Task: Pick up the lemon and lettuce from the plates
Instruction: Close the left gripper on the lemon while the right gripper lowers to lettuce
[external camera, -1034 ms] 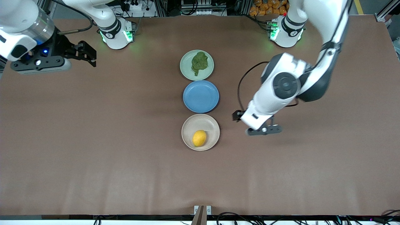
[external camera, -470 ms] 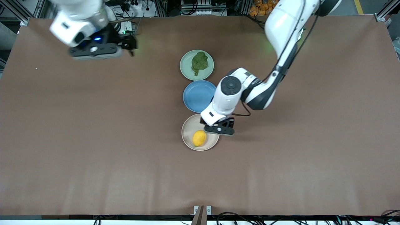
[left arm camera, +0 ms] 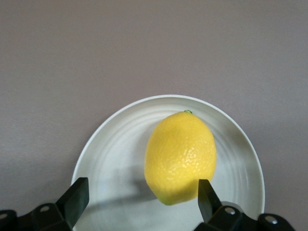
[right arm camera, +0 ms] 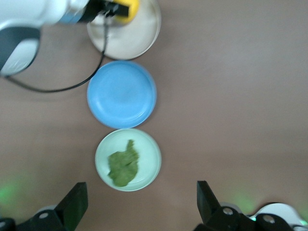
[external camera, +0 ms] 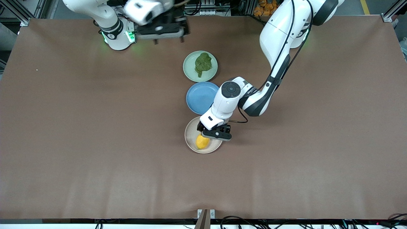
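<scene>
Left gripper hangs low over the beige-cream round plate, fingers spread wide; the small oval bright yellow lemon lies on that plate just ahead of the fingertips, not yet between them. It looks firm, rounded and likely slippery: best pinched across its short waist.

Right gripper, also wide open, hovers high beside the pale mint green plate holding the dark green wrinkly lettuce leaf. That looks limp and light: pinch a raised fold.

Two glossy white arms with dark grey joint caps, black cables along the links, green-lit bases; black two-finger grippers with silver screws.
</scene>
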Motion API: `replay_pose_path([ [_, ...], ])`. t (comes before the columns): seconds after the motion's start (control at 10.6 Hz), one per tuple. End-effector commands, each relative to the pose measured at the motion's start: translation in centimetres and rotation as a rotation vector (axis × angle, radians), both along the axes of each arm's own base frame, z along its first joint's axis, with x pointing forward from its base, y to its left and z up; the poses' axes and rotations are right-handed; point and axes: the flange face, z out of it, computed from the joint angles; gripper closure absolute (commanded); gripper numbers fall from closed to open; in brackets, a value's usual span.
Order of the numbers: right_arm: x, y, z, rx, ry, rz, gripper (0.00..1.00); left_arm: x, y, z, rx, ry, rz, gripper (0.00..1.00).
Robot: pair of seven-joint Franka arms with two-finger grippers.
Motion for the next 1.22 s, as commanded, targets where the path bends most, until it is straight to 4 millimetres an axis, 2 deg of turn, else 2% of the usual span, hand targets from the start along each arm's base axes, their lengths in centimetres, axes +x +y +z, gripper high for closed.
replay_pose_path([
  [0.0, -8.4, 6.4, -7.9, -0.005, 0.002, -0.018, 0.00, -0.9, -1.8, -1.6, -0.011, -0.034, -0.006, 0.00],
  [0.09, -11.0, 7.7, -10.7, -0.003, 0.002, -0.014, 0.00, -1.2, -2.2, -1.8, -0.028, -0.042, 0.010, 0.00],
  [0.28, -14.0, 9.3, -15.5, 0.011, 0.006, -0.046, 0.00, -1.4, -2.6, -2.3, -0.050, -0.056, 0.024, 0.00],
  [0.47, -14.8, 10.6, -19.7, -0.007, 0.039, -0.059, 0.00, -1.2, -2.6, -2.3, -0.072, -0.061, 0.052, 0.00],
  [0.56, -14.7, 11.0, -21.1, -0.011, 0.042, -0.089, 0.00, -0.9, -2.5, -2.4, -0.085, -0.069, 0.072, 0.00],
  [0.66, -14.8, 11.3, -22.9, -0.043, 0.028, -0.124, 0.00, -1.4, -3.1, -2.5, -0.111, -0.073, 0.097, 0.10],
  [0.85, -14.7, 12.1, -27.0, -0.069, 0.000, -0.110, 0.00, -1.6, -3.4, -3.0, -0.126, -0.080, 0.153, 0.73],
  [0.94, -14.7, 12.0, -29.1, -0.079, -0.020, -0.080, 0.00, -1.8, -3.5, -3.4, -0.129, -0.078, 0.165, 0.92],
  [1.03, -14.9, 12.0, -30.9, -0.072, -0.023, -0.069, 0.00, -1.8, -3.5, -3.6, -0.132, -0.079, 0.166, 1.00],
  [1.13, -15.2, 12.1, -32.5, -0.063, -0.043, -0.076, 0.00, -1.8, -3.5, -3.6, -0.132, -0.079, 0.166, 1.00],
])
